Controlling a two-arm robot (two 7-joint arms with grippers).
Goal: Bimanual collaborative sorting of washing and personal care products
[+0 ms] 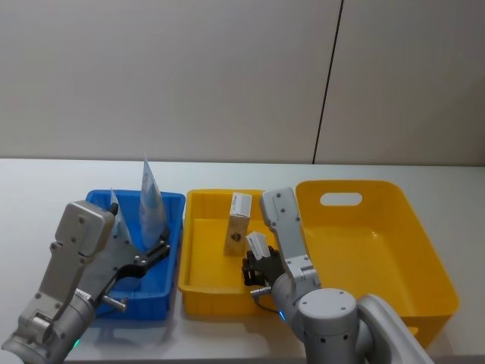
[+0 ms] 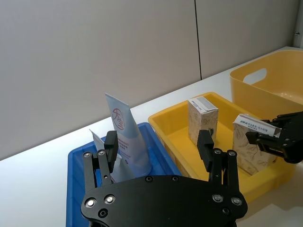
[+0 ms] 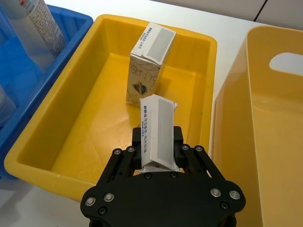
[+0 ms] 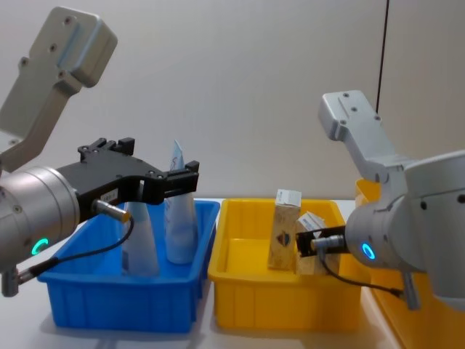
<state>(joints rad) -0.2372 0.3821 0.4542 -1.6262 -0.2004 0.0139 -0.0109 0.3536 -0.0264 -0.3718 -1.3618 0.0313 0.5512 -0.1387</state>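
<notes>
Item: carton (image 3: pixel 157 120) | Holder: right gripper (image 3: pixel 157 144), clamped on it, long axis near upright, slightly tilted | Place: near end of small yellow tray (image 3: pixel 61 142), second carton (image 3: pixel 147 66) just beyond | left gripper (image 2: pixel 158 142): spread wide, facing tubes (image 2: pixel 125 137) in blue tray (image 1: pixel 136 307)

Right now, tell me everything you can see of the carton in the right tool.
It is a small beige-white cardboard carton with a faint leaf print on its sides and a grey top panel with tiny blue text. One top flap sticks up slightly. It is tilted and clamped in the right tool, over the near end of the smaller yellow tray. It is apart from the second carton standing behind it. I cannot tell whether its base touches the tray floor.
</notes>
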